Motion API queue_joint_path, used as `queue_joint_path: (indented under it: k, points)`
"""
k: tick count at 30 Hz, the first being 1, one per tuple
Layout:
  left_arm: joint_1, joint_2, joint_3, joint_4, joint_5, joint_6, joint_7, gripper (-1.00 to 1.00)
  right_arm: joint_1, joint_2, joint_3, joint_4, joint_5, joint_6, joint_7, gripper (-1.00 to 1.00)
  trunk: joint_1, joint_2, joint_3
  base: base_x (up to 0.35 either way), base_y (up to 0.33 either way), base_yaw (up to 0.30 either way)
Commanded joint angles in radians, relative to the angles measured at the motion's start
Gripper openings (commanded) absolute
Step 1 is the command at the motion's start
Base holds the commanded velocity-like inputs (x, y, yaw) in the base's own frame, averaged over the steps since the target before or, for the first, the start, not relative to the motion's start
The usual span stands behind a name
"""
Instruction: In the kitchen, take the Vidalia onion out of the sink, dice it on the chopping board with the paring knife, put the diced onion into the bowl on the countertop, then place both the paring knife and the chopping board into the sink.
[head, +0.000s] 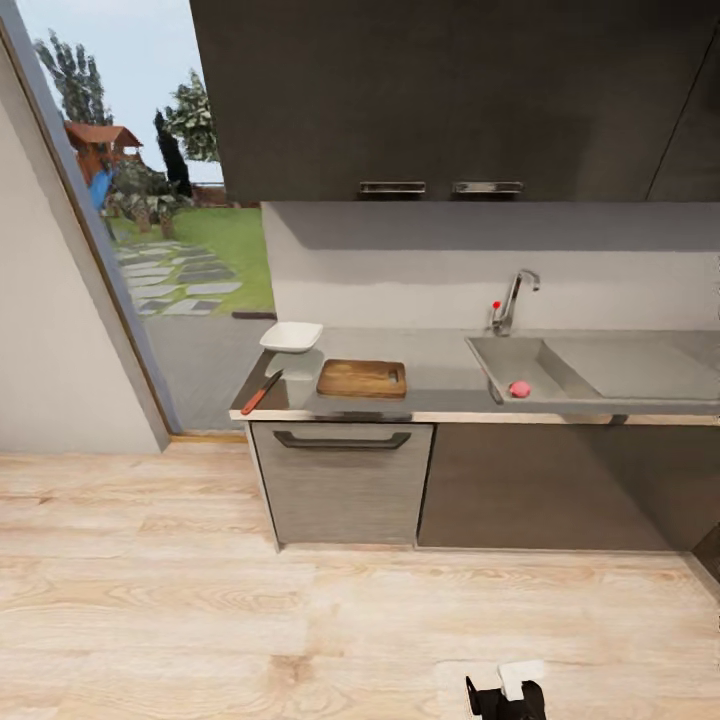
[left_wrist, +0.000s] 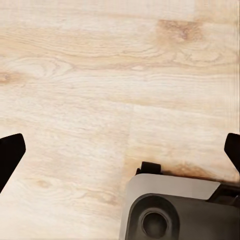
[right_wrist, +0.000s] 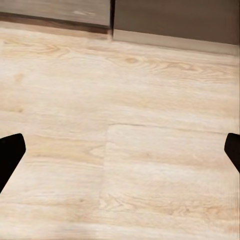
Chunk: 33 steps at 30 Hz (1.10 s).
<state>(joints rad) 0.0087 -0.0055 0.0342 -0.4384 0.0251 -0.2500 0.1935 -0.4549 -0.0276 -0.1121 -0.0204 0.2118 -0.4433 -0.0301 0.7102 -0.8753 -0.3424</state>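
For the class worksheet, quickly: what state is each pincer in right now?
Left pincer: open, holding nothing, over the wood floor.
Right pincer: open, holding nothing, over the same floor.

Brown grained chopping board (head: 362, 379); pink onion (head: 519, 389)

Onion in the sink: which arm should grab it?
Right, tentatively. The onion lies in the sink at the head view's right, the robot's right side; board, knife and bowl sit left. Both grippers are open over floor, far off.
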Motion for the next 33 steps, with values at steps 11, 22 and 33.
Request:
queue_joint_path:
  k: [11,22,33]
  points:
    - [0.052,0.037,0.055,0.049,-0.008,-0.053,0.002,1.00,-0.001,0.021,-0.003,-0.003,0.025,-0.020,0.002,1.00,0.000,-0.001,-0.001,0.032,-0.056,-0.002]
    - [0.115,0.035,0.065,0.112,-0.010,-0.114,0.001,1.00,-0.001,0.023,-0.003,-0.003,0.023,-0.020,0.002,1.00,0.000,-0.001,0.002,0.067,-0.161,-0.034]
    - [0.178,0.033,0.063,0.174,-0.010,-0.176,0.000,1.00,-0.001,0.022,-0.004,-0.002,0.023,-0.020,0.001,1.00,0.000,-0.001,0.013,0.116,-0.301,-0.165]
